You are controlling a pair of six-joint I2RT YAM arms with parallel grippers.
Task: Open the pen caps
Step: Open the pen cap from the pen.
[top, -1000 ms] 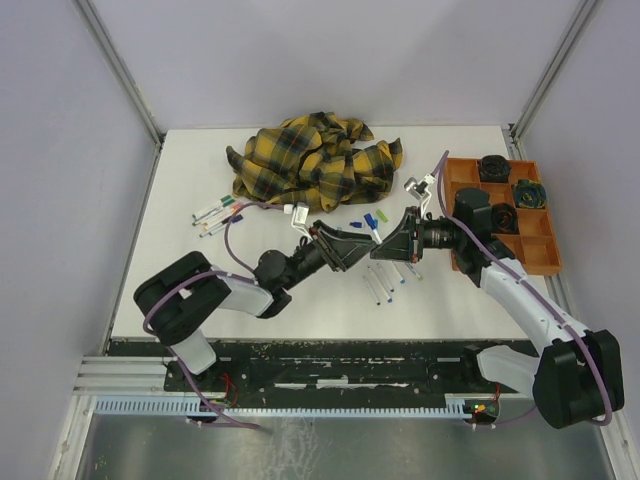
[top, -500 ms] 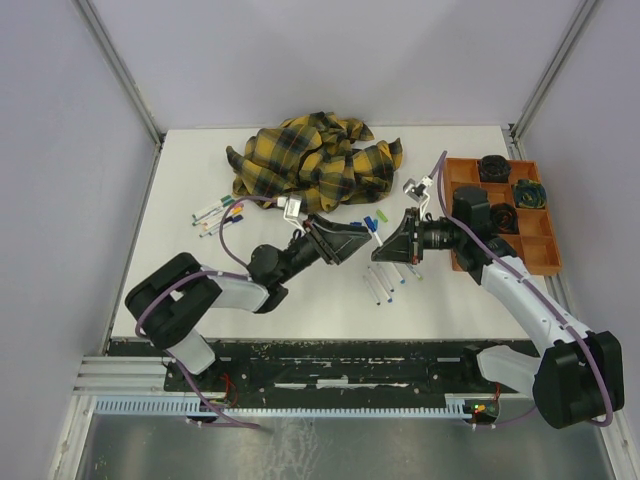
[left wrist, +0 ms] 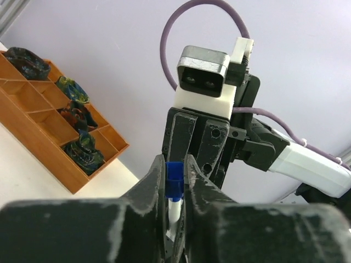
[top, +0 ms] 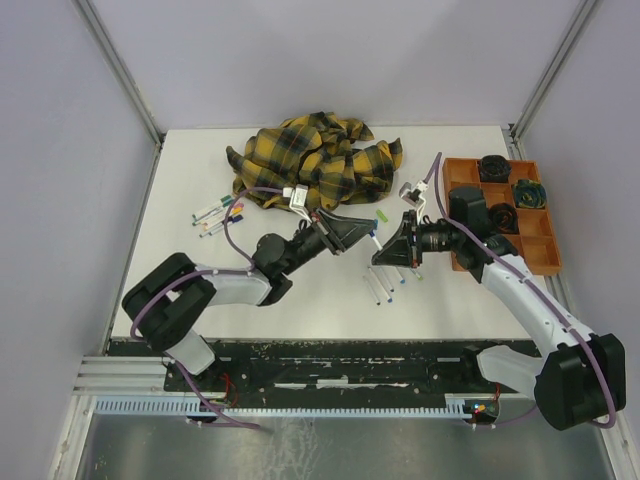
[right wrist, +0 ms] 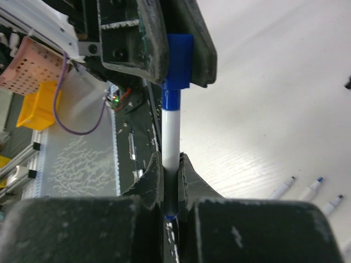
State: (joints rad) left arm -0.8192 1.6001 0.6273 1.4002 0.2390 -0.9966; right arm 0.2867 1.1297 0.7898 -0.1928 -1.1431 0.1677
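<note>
Between the two arms hangs one of the pens (right wrist: 170,131), a thin white barrel. My right gripper (right wrist: 170,164) is shut on its lower part. On its far end sits a blue cap (right wrist: 178,60), one of the pen caps, and my left gripper (left wrist: 174,175) is shut on that cap (left wrist: 174,183). In the top view the left gripper (top: 368,239) and right gripper (top: 381,254) meet tip to tip above the table's middle. Several capped pens (top: 220,212) lie at the left. Several uncapped pens (top: 385,285) lie below the grippers, and a loose green cap (top: 381,216) lies just behind them.
A yellow-and-black plaid cloth (top: 315,160) is heaped at the back of the table. An orange compartment tray (top: 535,245) with dark rolls stands at the right edge, behind the right arm. Metal frame posts rise at the table's far corners.
My left gripper rose a little and shut on the blue cap of the pen held there. The right gripper kept its grip and shifted slightly.
</note>
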